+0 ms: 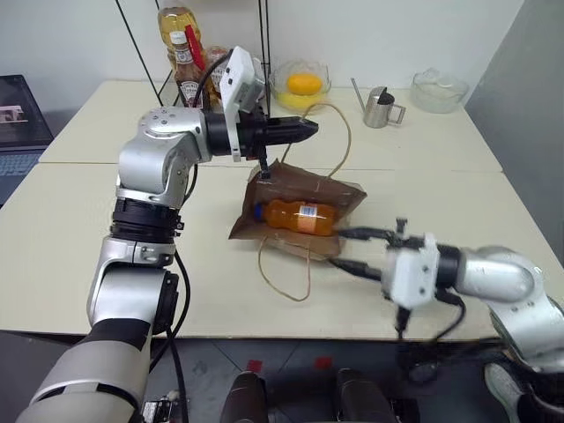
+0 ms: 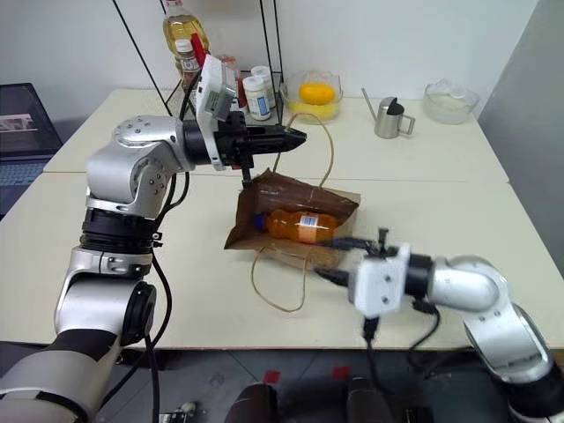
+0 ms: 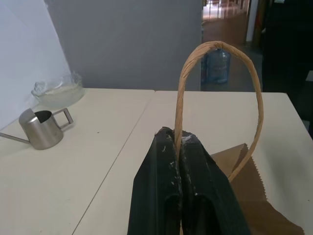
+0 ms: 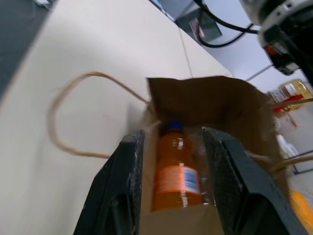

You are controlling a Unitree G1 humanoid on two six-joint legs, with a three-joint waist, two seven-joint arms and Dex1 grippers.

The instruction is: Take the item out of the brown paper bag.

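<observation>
Black left end effector point(image 1: 310, 129) level, pinching handle point(image 1: 342, 132)

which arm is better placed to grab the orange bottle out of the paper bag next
The right. Its gripper has its fingers open at the brown paper bag's mouth, lined up either side of the bottle. The left gripper is shut on a cord handle, holding the bag up.
</observation>
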